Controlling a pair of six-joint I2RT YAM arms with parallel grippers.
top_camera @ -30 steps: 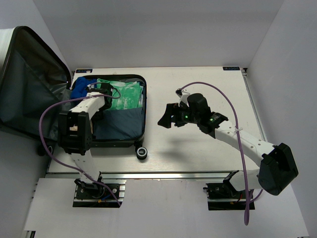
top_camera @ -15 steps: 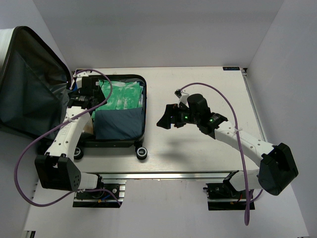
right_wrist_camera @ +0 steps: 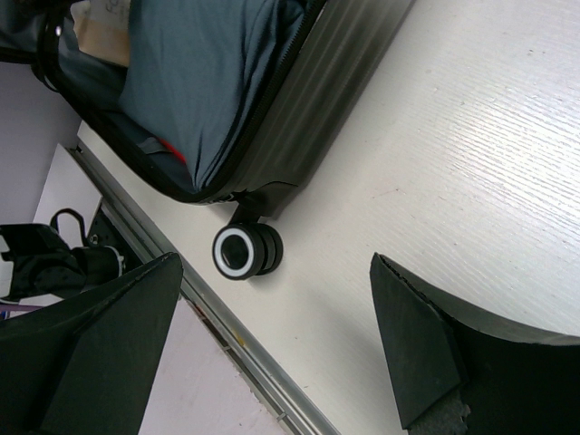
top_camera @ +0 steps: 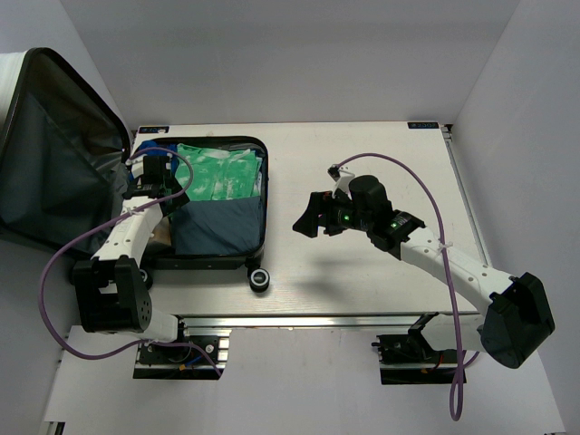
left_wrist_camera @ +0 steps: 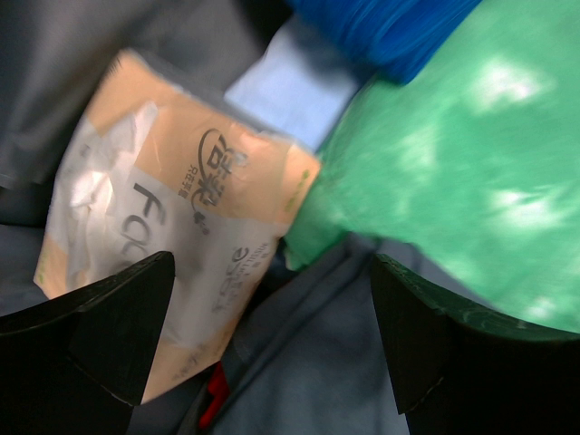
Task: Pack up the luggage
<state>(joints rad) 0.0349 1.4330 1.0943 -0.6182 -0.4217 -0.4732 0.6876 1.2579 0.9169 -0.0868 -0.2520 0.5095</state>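
My left tool point(top_camera: 151, 168) is spread wide and empty above the open luggage point(top_camera: 257, 186), which lies at the 9 o'clock side of the surface point(top_camera: 362, 145), lid raised. Under it are a tan packet point(left_wrist_camera: 172, 227), a green bag point(left_wrist_camera: 453, 154) and blue-grey cloth point(left_wrist_camera: 308, 372). My right tool point(top_camera: 304, 217), also spread and empty, hovers mid-surface near a wheel point(right_wrist_camera: 243, 251).
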